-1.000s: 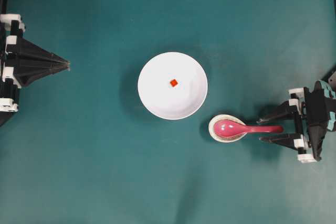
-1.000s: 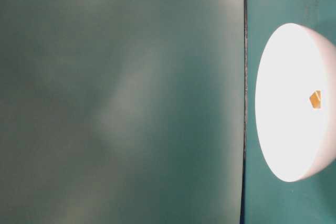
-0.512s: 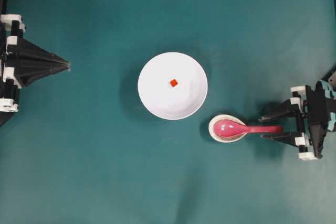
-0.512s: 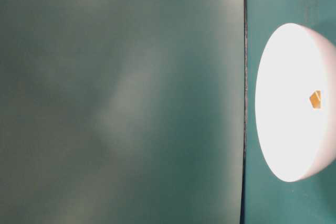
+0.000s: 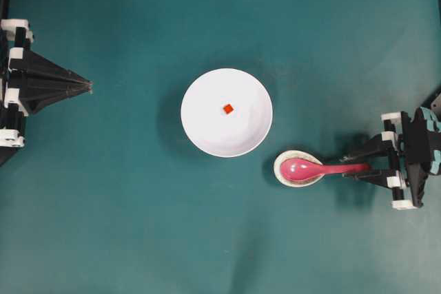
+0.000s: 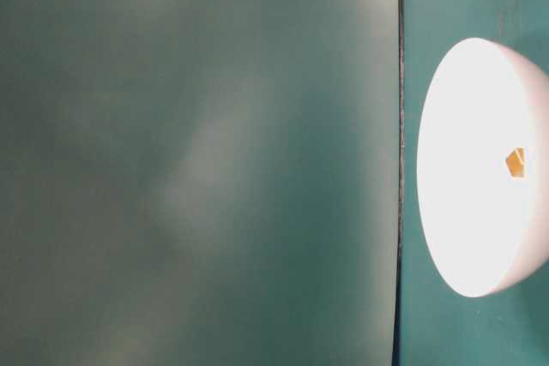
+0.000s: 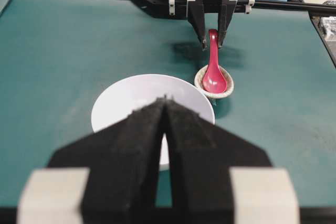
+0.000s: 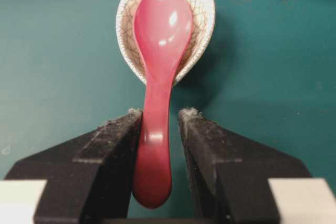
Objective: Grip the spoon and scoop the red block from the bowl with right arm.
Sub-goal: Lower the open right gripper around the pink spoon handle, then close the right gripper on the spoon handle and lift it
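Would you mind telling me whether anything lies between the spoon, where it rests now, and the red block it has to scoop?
Only the bowl's own near rim. The spoon rests in the small speckled dish just beside the bowl, and the table between them is bare. The red block sits alone near the bowl's centre.

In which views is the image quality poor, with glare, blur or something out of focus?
Table-level view: the bowl is overexposed to a white glow, the red block looks washed out to pale orange, and the left part is a hazy blur. Left wrist view: the left claw is near and soft. Right wrist view: the spoon shows small glare spots. Overhead view: sharp, with soft shadows.
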`<action>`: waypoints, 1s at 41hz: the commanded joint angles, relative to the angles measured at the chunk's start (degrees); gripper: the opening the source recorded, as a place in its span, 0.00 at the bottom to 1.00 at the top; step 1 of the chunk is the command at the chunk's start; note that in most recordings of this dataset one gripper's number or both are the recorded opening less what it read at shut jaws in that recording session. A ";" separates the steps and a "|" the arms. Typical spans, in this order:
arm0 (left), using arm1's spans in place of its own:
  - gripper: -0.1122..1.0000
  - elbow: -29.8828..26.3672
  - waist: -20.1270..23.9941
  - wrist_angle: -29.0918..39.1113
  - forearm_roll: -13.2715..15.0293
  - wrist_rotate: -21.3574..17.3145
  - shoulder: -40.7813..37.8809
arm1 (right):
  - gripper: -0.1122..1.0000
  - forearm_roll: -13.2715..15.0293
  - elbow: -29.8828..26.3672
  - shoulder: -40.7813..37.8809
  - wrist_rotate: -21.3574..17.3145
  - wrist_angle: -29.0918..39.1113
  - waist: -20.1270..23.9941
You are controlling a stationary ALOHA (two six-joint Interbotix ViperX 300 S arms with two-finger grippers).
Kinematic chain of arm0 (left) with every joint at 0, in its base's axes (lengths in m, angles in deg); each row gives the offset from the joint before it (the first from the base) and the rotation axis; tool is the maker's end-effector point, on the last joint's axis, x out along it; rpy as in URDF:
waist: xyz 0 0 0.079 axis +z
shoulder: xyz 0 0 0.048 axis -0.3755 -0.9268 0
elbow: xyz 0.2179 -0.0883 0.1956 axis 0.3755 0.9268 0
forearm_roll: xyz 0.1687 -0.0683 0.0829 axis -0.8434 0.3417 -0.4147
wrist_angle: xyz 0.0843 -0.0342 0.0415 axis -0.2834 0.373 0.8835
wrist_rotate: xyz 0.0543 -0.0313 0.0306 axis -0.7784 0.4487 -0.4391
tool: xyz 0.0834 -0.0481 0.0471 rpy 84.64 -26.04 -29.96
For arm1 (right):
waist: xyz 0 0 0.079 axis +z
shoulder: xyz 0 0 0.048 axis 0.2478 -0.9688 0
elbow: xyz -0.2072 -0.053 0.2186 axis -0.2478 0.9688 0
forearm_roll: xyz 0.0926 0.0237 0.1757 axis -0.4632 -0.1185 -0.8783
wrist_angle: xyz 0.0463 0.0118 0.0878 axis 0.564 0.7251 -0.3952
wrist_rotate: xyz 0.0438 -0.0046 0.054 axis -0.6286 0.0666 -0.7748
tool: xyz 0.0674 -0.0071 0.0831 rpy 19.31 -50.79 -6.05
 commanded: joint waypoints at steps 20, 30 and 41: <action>0.10 -1.49 0.09 -0.26 -0.09 -0.09 -0.35 | 0.34 -0.26 -0.79 0.53 1.41 -0.53 0.26; 0.10 -1.58 0.97 -0.26 -0.09 -0.09 -0.35 | 0.32 -1.41 -3.25 6.86 2.37 -0.09 -0.88; 0.10 -1.49 1.14 -0.18 -0.09 -0.09 -0.35 | 0.32 -1.93 -8.44 19.07 11.87 13.45 -11.16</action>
